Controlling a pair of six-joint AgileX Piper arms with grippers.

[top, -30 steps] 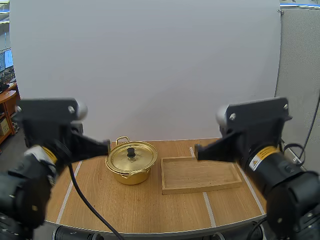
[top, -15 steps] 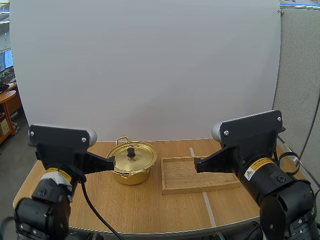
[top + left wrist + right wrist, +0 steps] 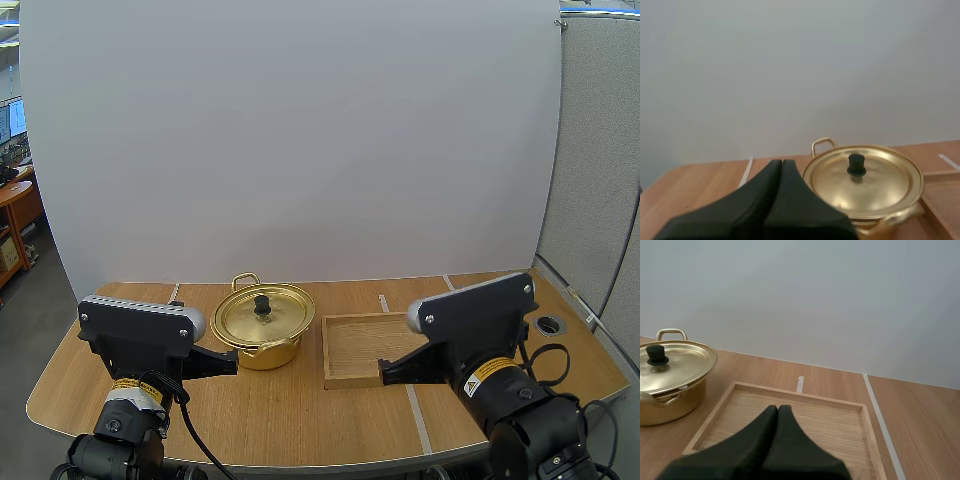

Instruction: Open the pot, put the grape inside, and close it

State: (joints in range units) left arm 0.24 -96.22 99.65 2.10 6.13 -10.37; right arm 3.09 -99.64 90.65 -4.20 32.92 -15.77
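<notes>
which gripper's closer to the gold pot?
Left. The left gripper, fingers shut, sits just short of the lidded round gold metal pot, at its near-left side. The right gripper, also shut, is over the near edge of the flat wooden tray beside the pot, farther off.

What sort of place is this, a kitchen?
Probably a robot test bench, not a kitchen: the left gripper and right gripper hover over a taped wooden table with a lidded gold pot and a wooden tray.

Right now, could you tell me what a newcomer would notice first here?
The shiny gold pot, lid on, stands left of centre on the table, with a wooden tray just to its right. Both hands are shut: the left hand points at the pot, the right hand at the tray.
</notes>
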